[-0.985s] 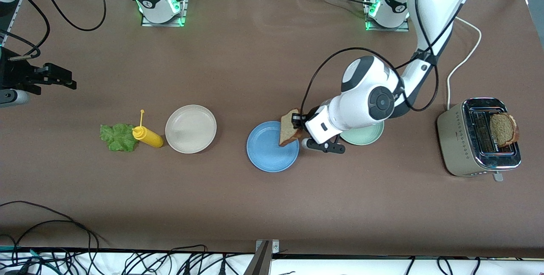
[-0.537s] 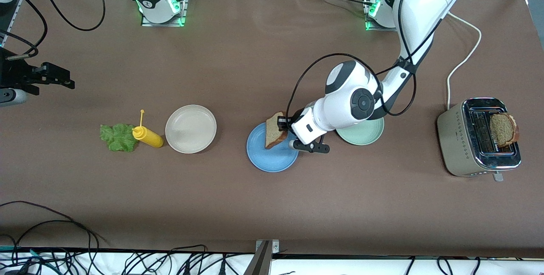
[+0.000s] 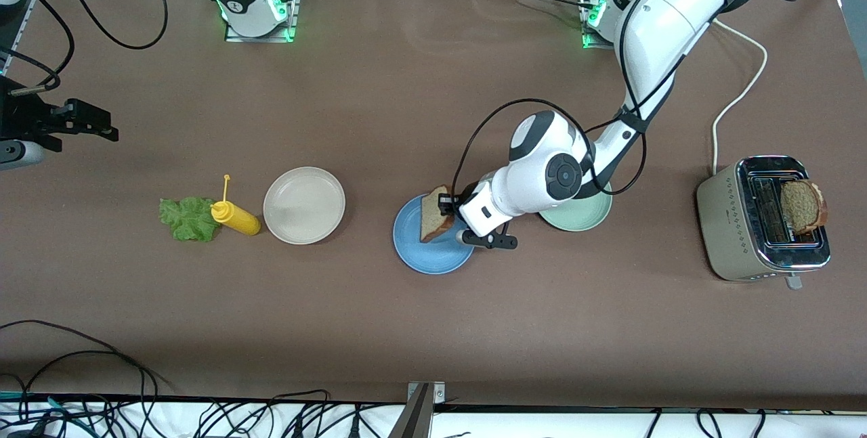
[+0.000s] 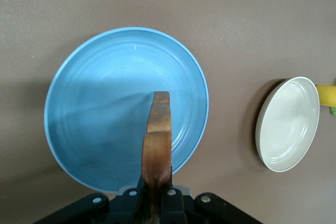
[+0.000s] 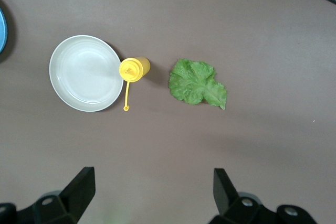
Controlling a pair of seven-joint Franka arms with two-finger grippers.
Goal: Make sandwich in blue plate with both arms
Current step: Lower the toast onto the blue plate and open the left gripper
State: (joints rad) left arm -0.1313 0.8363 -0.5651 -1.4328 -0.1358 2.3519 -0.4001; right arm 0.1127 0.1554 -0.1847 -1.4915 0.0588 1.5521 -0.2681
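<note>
The left gripper (image 3: 443, 211) is clamped on a slice of bread (image 3: 433, 213), holding it on edge over the blue plate (image 3: 423, 253), which sits mid-table a little toward the front edge, so the first-slice step looks underway. Next I'd expect the slice to be lowered, tipped flat and let go inside the rim. The right gripper (image 5: 152, 187) waits with its jaws wide, high over the right arm's end of the table, where the lettuce leaf (image 3: 185, 219) lies beside a yellow squeeze bottle (image 3: 235, 217); a second slice (image 3: 802, 205) sticks up from the toaster (image 3: 735, 218) near the left arm's end.
</note>
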